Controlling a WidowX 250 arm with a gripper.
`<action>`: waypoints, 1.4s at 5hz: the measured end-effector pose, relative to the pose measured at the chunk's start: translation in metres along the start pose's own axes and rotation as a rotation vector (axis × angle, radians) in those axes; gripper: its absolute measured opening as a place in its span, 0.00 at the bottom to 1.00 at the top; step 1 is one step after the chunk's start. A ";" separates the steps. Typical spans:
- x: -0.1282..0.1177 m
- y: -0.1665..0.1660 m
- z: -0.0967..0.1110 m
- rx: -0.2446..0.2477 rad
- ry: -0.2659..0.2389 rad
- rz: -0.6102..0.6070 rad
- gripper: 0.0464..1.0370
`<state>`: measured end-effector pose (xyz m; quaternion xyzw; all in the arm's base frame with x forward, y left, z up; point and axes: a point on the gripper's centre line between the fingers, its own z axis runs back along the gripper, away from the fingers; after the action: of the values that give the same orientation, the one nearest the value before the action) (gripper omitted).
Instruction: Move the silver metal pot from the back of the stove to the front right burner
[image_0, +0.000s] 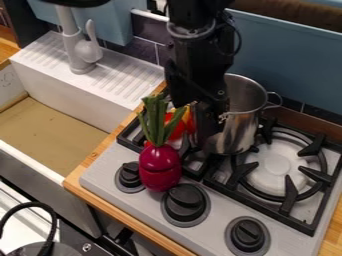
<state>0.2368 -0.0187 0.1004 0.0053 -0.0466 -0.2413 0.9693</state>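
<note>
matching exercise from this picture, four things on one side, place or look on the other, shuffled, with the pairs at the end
1. Red vegetable
2. Pot
3. Tool
4. Faucet

A. Stands on the ridged white ledge
B. Black, hanging over the stove
C. Green leaves on top, near the knobs
D. Shiny metal, open at the top

Pairs: 1-C, 2-D, 3-B, 4-A

Toy kitchen, seen from above: a hand could pass over the left sink basin (53, 125), but a tall faucet (79, 50) blocked the far side. On the stove (217, 212), a red veg. (160, 167) w/ upright leaves (156, 122) stood in the way, near left, & a deep pot (237, 130) beyond it. Right burner (277, 167) had room above its raised grate (291, 195); knobs (185, 199) jutted up nr. the front.
</note>
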 end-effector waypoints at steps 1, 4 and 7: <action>-0.003 -0.001 -0.004 -0.006 0.021 0.000 0.96; 0.013 0.009 0.008 0.074 0.016 -0.292 0.96; 0.036 0.006 -0.031 -0.090 0.222 -0.512 0.94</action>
<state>0.2736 -0.0307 0.0732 0.0000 0.0733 -0.4779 0.8754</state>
